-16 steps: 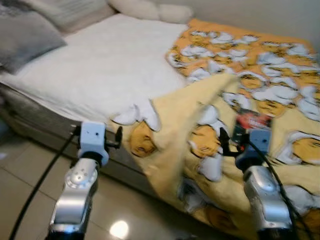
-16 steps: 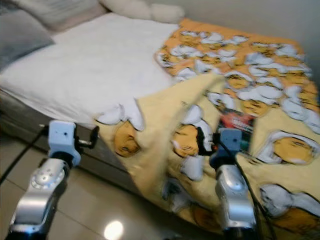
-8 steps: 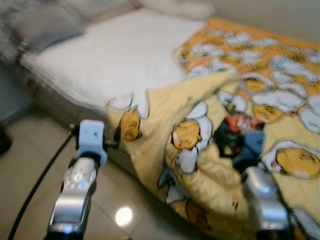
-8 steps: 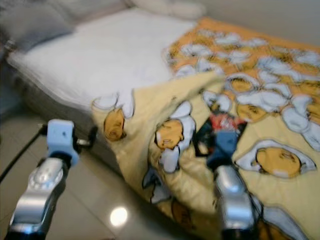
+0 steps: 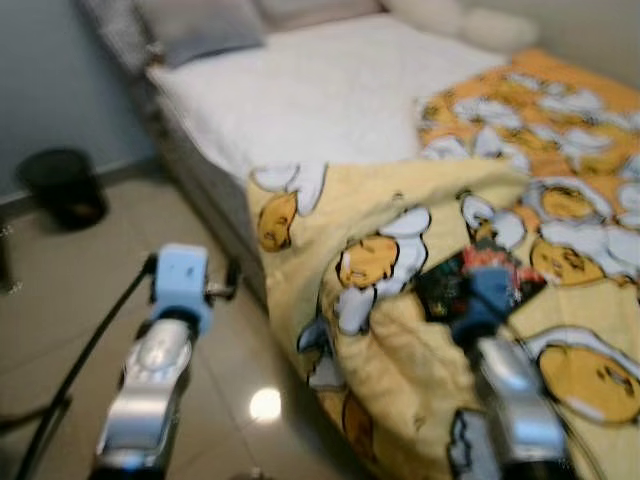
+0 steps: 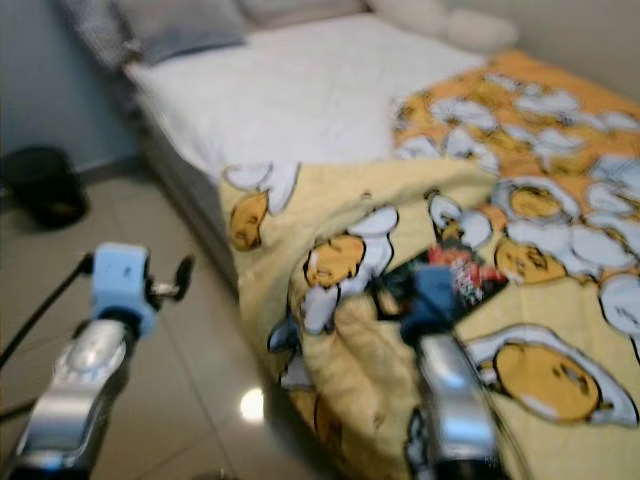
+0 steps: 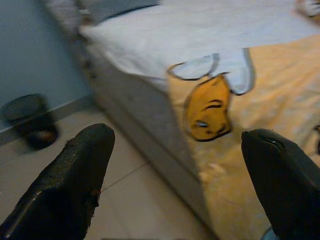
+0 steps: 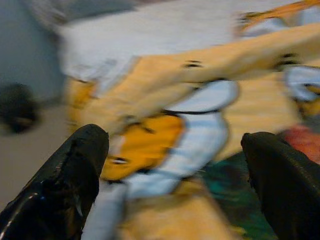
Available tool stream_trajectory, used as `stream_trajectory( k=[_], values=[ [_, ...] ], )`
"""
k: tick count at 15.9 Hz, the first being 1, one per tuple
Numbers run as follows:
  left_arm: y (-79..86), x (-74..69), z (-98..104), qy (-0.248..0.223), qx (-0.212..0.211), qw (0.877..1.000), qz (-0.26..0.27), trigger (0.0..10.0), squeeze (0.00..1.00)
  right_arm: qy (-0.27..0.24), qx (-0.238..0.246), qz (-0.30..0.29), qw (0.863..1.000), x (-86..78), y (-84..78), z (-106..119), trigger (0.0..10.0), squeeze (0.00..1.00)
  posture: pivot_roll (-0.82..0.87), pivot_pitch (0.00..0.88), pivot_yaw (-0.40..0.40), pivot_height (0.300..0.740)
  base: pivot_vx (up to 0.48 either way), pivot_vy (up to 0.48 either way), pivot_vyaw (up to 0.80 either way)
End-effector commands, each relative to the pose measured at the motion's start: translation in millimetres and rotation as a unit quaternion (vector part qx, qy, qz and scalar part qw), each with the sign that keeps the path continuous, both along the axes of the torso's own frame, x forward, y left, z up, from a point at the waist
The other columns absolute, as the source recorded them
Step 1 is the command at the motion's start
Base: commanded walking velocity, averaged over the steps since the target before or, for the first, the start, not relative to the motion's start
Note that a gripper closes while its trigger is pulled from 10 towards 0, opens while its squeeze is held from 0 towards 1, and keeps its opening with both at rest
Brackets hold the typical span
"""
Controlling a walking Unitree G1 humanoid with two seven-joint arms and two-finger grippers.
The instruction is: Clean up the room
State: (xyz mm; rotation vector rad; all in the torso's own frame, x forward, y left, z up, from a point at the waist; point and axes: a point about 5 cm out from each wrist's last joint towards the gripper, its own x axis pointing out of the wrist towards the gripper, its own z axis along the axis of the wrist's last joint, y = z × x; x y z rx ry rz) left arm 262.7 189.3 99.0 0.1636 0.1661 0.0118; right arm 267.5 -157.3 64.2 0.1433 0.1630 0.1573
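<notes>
A bed [image 5: 330, 90] with a white sheet fills the upper part of the head views, running from 11 o'clock toward 2 o'clock, with grey pillows [image 5: 195, 25] at its 11 o'clock end and pale cushions [image 5: 460, 20] near 1 o'clock. A yellow blanket [image 5: 400, 330] printed with egg-like cartoon figures covers the bed's 3 o'clock side and hangs rumpled over the edge down to the tiled floor [image 5: 60, 320]. On the blanket, at about 4 o'clock from picture centre, lies a dark packet [image 5: 480, 285] with red and green print, blurred, partly hidden behind the right arm.

At 9 o'clock, by the blue-grey wall, a round dark bin [image 5: 62, 185] stands on the floor; what is in it cannot be made out.

The left hand [image 5: 232, 278] hovers over the floor just beside the bed's edge, at 8 o'clock; in its wrist view its two black fingers [image 7: 75, 185] are spread wide with nothing between them. The right hand [image 8: 172, 170] is above the rumpled blanket, close to the packet at 4 o'clock; its fingers [image 8: 65, 185] are likewise spread wide and hold nothing, with the blanket's print and a corner of the packet showing between them.
</notes>
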Motion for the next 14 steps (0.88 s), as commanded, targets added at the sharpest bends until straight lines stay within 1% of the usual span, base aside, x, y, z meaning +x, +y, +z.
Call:
stream_trajectory(
  k=[1,3,6,7,8,9,10,11,12,13,14],
  values=[
    [-6.2,2.6,4.2,-0.007,-0.009,1.000,-0.009,10.0,0.97,0.001,0.008,-0.002,1.000,-1.6,-7.7,3.5,10.0,1.00,-0.02,0.000,0.016,0.740,0.000,0.000,0.00],
    [-9.2,2.0,3.9,-0.006,-0.011,1.000,-0.026,10.0,0.96,0.002,0.003,0.006,1.000,-2.7,-5.1,3.5,10.0,1.00,-0.01,0.000,0.015,0.740,0.000,0.000,0.00],
    [-20.7,-1.0,3.1,-0.006,0.002,0.997,-0.083,10.0,0.96,0.001,0.001,0.007,1.000,-3.5,-4.1,3.5,10.0,1.00,-0.02,0.000,0.016,0.740,0.000,0.000,0.00],
    [-26.6,-3.5,5.3,-0.005,0.012,0.993,-0.117,10.0,0.96,0.004,0.005,0.002,1.000,-5.6,-3.6,4.5,10.0,1.00,-0.02,0.000,0.014,0.740,0.000,0.000,0.00],
    [-28.5,-5.5,6.6,-0.005,0.019,0.991,-0.131,10.0,0.96,0.007,0.008,-0.004,1.000,-7.7,-3.9,5.4,10.0,1.00,-0.02,0.000,0.012,0.740,0.000,0.000,0.00],
    [-29.6,-8.6,7.6,-0.003,0.014,0.990,-0.143,10.0,0.96,0.016,0.015,-0.017,1.000,-9.6,-5.6,5.8,10.0,1.00,-0.02,0.000,0.012,0.740,0.000,0.000,0.00],
    [-28.4,-12.7,8.3,0.001,0.016,0.989,-0.148,10.0,0.96,0.027,0.022,-0.042,0.998,-10.4,-11.1,4.5,10.0,1.00,-0.02,0.000,0.008,0.740,0.000,0.000,0.00],
    [-28.4,-12.7,8.3,0.001,0.016,0.989,-0.148,10.0,0.96,0.027,0.022,-0.042,0.998,-10.4,-11.1,4.5,10.0,1.00,-0.02,0.000,0.008,0.740,0.000,0.000,0.00],
    [-23.9,-15.8,6.4,0.003,0.011,0.991,-0.133,10.0,0.96,0.039,0.025,-0.065,0.997,-10.2,-18.1,2.0,10.0,1.00,-0.02,0.000,0.002,0.740,0.000,0.000,0.00],
    [-22.7,-16.4,6.0,0.003,0.011,0.992,-0.127,10.0,0.95,0.041,0.024,-0.065,0.997,-10.4,-18.6,1.8,10.0,1.00,-0.02,0.000,0.001,0.740,0.000,0.000,0.00],
    [-20.7,-17.2,5.6,0.004,0.013,0.993,-0.117,10.0,0.83,0.046,0.022,-0.061,0.997,-10.3,-18.4,-1.3,10.0,0.36,-0.01,0.000,-0.006,0.740,0.000,0.000,0.00]
  ],
)
